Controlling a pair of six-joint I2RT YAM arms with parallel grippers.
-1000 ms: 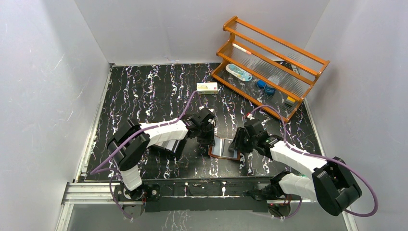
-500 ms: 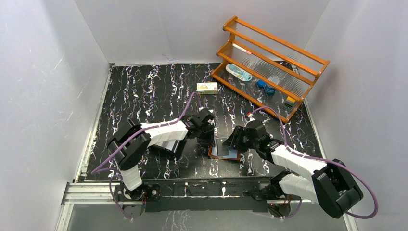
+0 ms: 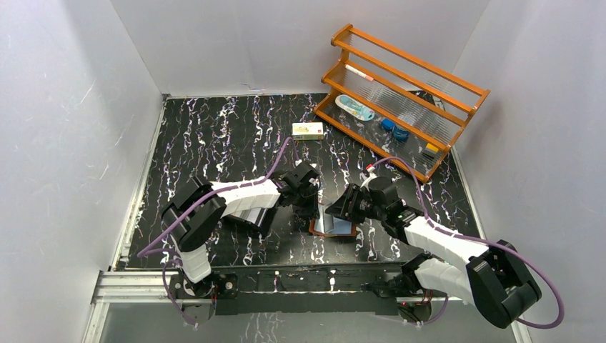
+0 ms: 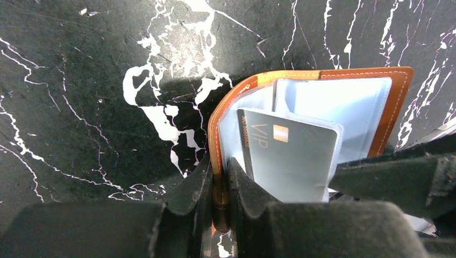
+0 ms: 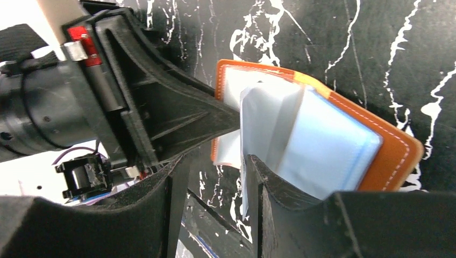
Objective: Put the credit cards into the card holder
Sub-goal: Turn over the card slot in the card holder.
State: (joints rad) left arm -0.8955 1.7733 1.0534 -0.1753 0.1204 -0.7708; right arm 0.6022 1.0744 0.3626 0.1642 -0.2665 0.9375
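Observation:
The brown card holder (image 3: 334, 227) lies open on the table between the two grippers. My left gripper (image 4: 219, 180) is shut on the edge of the holder's left cover (image 4: 214, 137). A grey card marked VIP (image 4: 290, 156) sits partly inside a clear pocket and sticks out toward the camera. My right gripper (image 5: 215, 161) is open over the holder's clear sleeves (image 5: 322, 145). One sleeve edge lies against the inner face of its right finger (image 5: 269, 183). In the top view the left gripper (image 3: 307, 211) and right gripper (image 3: 343, 207) flank the holder.
A black tray (image 3: 256, 219) holding something pale lies partly under the left arm. A white-and-yellow carton (image 3: 307, 129) sits further back. A wooden rack (image 3: 404, 100) with small items stands at the back right. Grey walls enclose the table.
My right gripper has moved left and further back, from the holder's right edge to over its sleeves. The left gripper has stayed clamped on the cover.

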